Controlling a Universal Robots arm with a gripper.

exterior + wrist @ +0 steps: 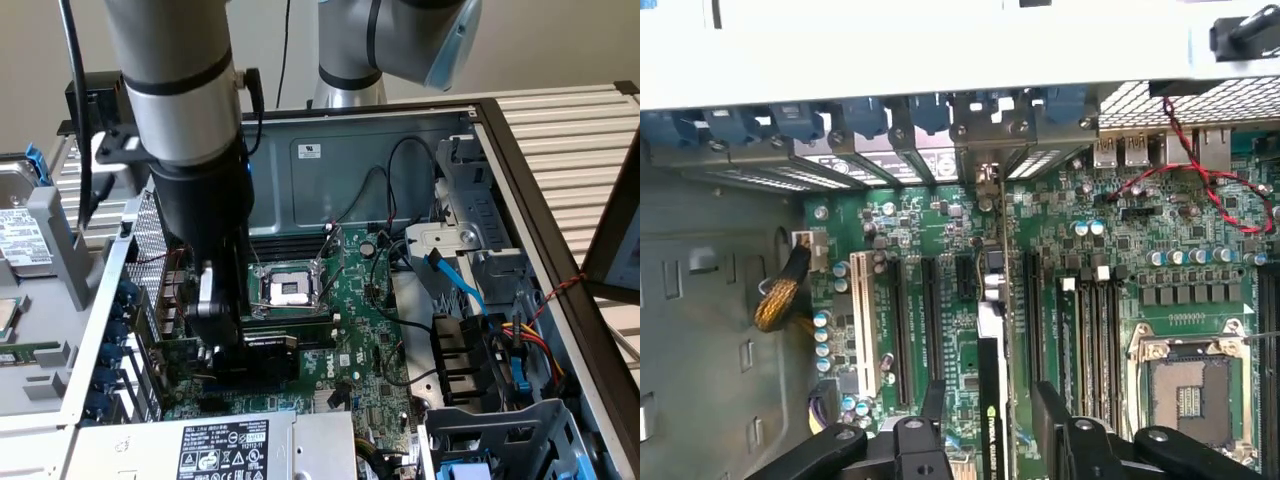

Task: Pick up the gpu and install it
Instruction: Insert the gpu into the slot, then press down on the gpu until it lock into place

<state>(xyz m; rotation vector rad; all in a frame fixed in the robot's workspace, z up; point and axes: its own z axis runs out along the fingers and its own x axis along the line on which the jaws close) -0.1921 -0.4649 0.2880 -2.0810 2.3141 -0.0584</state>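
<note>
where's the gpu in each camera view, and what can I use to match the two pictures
Exterior view: the gpu stands on edge on the motherboard, under the gripper, beside the CPU socket.
Wrist view: the gpu runs between the open fingers.
Shared landmark: the CPU socket.

gpu [992,380]: standing on edge in a motherboard [1120,260] slot
gripper [990,420]: fingers spread, either side of the card, apart

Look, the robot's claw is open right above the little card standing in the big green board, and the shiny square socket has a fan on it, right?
Nearly. The wrist view shows the gripper open over the gpu standing on the motherboard, but the socket is bare, with no fan.
</note>
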